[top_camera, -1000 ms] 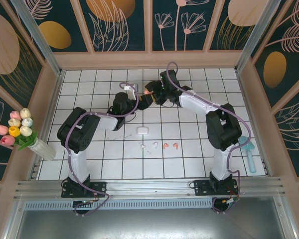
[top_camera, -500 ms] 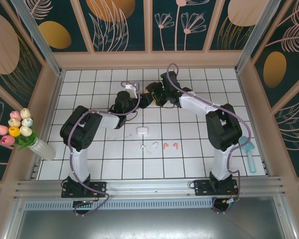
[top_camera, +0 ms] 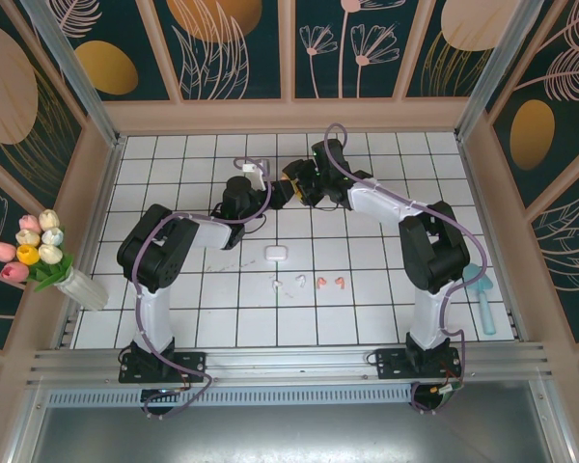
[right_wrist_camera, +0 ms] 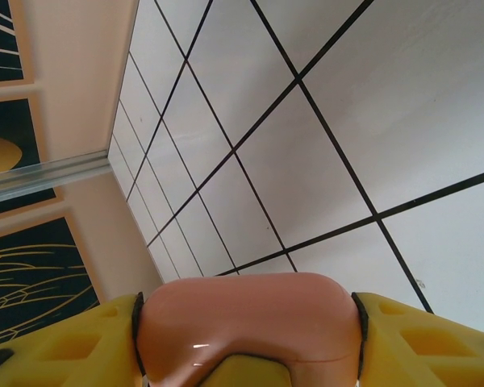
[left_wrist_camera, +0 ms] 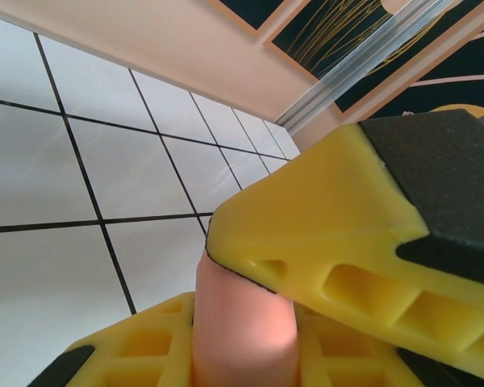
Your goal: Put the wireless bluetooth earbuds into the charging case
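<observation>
Right gripper [right_wrist_camera: 250, 343] clamps the salmon-pink rounded plastic charging case [right_wrist_camera: 250, 310] steady while left gripper [left_wrist_camera: 219, 278] pinches it, probably to take it over.

4 tiny stemmed earbuds lie in a row on the tiled worktop: 2 white earbuds [top_camera: 276, 285] on the left and 2 salmon-pink earbuds [top_camera: 320, 283] on the right. A white charging case [top_camera: 275, 253] sits just beyond them. The salmon-pink charging case [right_wrist_camera: 250, 314] is pinched between the left hand [left_wrist_camera: 242, 302] and the right hand [right_wrist_camera: 246, 351].
</observation>
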Robot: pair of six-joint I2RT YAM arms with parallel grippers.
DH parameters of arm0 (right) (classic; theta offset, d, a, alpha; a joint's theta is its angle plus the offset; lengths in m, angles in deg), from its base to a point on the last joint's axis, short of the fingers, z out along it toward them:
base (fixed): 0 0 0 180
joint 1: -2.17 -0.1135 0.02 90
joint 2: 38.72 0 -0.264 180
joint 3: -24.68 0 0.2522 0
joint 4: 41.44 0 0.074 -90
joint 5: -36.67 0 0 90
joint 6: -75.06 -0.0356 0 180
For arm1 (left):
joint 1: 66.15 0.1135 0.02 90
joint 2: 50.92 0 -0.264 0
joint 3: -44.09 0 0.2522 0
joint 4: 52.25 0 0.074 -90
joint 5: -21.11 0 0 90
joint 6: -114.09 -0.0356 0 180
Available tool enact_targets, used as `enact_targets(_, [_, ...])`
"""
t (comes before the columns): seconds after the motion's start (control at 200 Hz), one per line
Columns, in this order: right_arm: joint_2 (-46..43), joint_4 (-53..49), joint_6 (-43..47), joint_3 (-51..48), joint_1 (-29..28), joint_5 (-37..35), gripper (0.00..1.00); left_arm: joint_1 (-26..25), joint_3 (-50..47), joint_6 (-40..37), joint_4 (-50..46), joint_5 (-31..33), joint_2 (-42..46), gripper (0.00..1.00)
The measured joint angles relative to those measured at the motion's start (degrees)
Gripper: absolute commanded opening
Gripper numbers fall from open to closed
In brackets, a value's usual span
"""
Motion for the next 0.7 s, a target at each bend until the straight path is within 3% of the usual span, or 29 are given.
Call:
enact_targets(0.055, [-0.11,0.26,-0.04,-0.2,0.0,0.0,0.59,0.0,0.0,0.02,0.04,-0.02,-0.02,0.05])
enact_targets(0.145, [-0.46,0.76,-0.13,-0.66,0.0,-0.02,0.76,-0.02,0.0,0.02,0.33,-0.39,-0.02,0.0])
enact_targets(0.26, [-1.99,1.64,-1.05,-1.73,0.2,0.22,0.85,-0.07,-0.02,0.07,0.52,-0.24,-0.02,0.0])
enact_targets(0.485, [-14.36,3.26,3.58,-8.98,6.62,-0.26,0.86,0.11,-0.02,-0.42,-0.07,-4.02,0.13,0.0])
enact_targets(0.701, [-32.92,4.79,21.9,-23.96,14.01,-0.11,0.86,0.76,2.8,-2.19,-4.59,-18.53,0.24,0.0])
